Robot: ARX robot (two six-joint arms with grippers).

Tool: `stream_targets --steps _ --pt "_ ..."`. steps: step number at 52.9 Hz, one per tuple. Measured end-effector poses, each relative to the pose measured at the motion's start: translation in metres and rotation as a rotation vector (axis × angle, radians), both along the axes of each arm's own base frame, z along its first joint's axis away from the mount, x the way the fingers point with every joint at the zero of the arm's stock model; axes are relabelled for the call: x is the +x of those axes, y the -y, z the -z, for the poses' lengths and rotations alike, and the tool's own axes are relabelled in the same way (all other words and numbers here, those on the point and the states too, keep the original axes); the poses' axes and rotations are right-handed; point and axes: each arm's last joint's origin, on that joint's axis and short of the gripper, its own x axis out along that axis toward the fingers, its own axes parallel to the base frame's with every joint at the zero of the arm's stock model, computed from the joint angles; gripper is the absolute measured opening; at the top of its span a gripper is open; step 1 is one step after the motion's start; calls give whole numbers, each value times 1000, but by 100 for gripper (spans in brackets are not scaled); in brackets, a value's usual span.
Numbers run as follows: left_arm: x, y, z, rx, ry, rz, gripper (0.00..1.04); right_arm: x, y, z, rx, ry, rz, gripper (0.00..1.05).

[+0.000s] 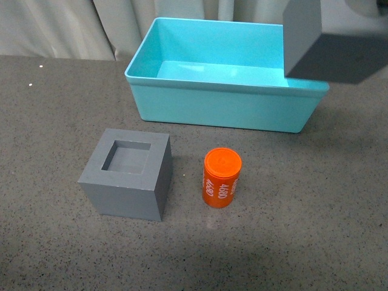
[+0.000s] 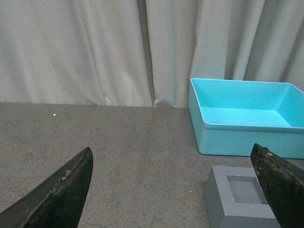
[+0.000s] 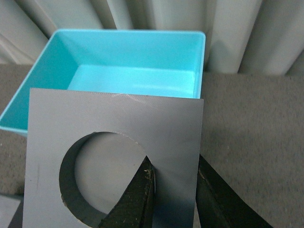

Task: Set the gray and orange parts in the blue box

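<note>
Blue box (image 1: 224,86) empty so far. Right gripper (image 3: 173,166) pinching round-hole cube (image 1: 303,36), lifted near box. Left gripper (image 2: 172,151) wide open, empty. Square-hole cube (image 1: 127,173) and orange cylinder (image 1: 222,177) left on tabletop (image 1: 315,212).

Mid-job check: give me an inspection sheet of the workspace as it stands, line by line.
Surface: dark speckled tabletop.
Job's things: blue box looks empty. The square-recess gray cube and the upright orange cylinder stand apart on the table in front of it. The round-recess gray cube is held in the air by the box's right end.
Clutter: only a tiny white speck at far left.
Grippers: right gripper shut on the round-recess gray cube, one finger inside the recess. The left gripper is open and empty, well above the table.
Cables: nothing seen.
Surroundings: pale curtain behind the table.
</note>
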Motion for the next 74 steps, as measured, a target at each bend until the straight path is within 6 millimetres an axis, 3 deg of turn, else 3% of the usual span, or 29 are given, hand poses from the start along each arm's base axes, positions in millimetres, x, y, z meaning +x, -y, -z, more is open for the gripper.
stream_targets --steps 9,18,32,56,66,74 --pt "0 0 0 0 0 0 98 54 -10 5 2 17 -24 17" --pt "0 0 0 0 0 0 98 111 -20 37 -25 -89 -27 17" --pt "0 0 0 0 0 0 98 155 -28 76 -58 -268 -24 17" --pt "0 0 0 0 0 0 98 170 -30 100 -93 -369 5 18" --pt "0 0 0 0 0 0 98 170 -28 93 -67 -299 23 45" --pt "0 0 0 0 0 0 98 149 -23 68 -70 -130 38 70"
